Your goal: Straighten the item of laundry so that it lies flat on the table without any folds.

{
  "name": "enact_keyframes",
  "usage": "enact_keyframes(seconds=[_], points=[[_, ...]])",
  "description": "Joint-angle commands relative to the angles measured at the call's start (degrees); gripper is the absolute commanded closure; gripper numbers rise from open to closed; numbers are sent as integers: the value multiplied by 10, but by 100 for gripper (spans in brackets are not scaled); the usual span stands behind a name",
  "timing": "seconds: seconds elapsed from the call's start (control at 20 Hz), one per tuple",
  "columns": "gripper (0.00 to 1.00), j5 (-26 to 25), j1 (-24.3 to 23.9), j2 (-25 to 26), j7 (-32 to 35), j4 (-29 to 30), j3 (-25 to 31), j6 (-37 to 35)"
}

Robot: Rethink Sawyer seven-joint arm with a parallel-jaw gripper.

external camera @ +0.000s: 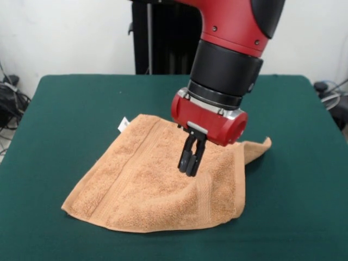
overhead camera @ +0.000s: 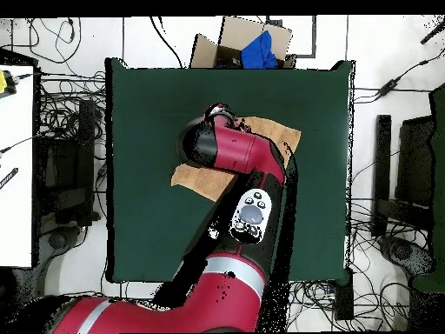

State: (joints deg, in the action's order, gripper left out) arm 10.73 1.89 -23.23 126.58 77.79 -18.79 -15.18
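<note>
Lying on the near middle of the table (external camera: 60, 109), the towel (external camera: 147, 190) is a soft, thick terry cloth, light in weight and limp, so it will drape and bunch rather than hold any shape, and its looped pile should give the fingers good grip without slipping. Its near edge runs in a shallow curve from a low corner at the near left to another at the near right, and both of those corners look like sound places to pinch and pull outward. A woven band runs up the left side, and a second band runs up the right side, where the cloth appears doubled over, judging by the ridge there. Just behind that ridge the gripper (external camera: 190, 166) hangs at a tilt over the middle of the towel with its two black fingers drawn nearly together; whether they pinch a tuft of cloth or only touch its surface I cannot tell. Farther back, a loose flap (external camera: 260, 148) pokes out to the right and curls up off the table, a likely spot to tug flat. At the far left corner a small white tag (external camera: 123, 124) sticks out
</note>
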Motion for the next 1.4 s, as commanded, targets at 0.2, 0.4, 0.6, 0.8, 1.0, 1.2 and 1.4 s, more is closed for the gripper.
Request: enact_keyframes(seconds=[0.2,0.4,0.6,0.8,1.0,1.2,1.4], points=[[100,15,5,11,88,-5,36,7],[100,14,0,15,84,-10,45,12],[100,12,0,22,83,-13,48,19],[100,10,2,25,82,-17,45,19],[100,7,3,28,78,-25,43,15],[100,7,8,34,81,-31,34,12],[100,3,15,39,82,-39,18,1]])
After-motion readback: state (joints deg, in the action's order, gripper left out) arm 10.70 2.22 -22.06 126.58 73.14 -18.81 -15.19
